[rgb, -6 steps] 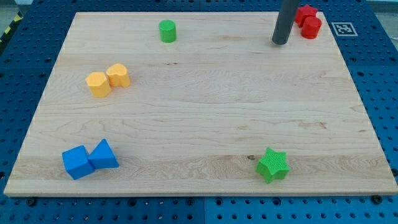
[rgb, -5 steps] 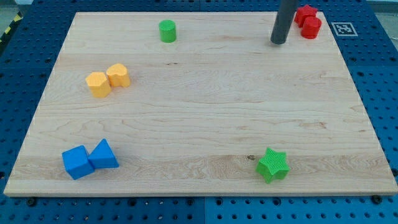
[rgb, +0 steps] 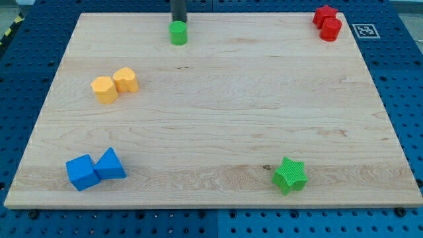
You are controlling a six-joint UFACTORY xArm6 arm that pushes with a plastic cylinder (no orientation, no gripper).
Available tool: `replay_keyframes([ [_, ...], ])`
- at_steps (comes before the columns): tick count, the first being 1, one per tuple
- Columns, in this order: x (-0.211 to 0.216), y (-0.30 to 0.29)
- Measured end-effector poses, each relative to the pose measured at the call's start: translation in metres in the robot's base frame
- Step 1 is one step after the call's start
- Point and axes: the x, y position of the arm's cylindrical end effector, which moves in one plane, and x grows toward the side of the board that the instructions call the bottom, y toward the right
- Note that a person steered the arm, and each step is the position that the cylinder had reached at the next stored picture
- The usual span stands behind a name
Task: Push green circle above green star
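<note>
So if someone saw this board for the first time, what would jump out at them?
Probably my tip, a dark rod coming down at the view's top edge, right behind the green circle. Next, the green star sitting alone near the view's bottom right, far from that circle. The other blocks sit in pairs: red blocks top right, yellow blocks at left, blue blocks bottom left.

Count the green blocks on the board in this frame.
2. The green circle sits near the view's top, left of centre, with my tip right behind it. The green star lies near the view's bottom right. None seem hidden.
</note>
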Motion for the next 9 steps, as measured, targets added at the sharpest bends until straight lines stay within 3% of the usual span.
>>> replay_keyframes([
  [6, 0.015, -0.001],
  [9, 0.075, 0.006],
])
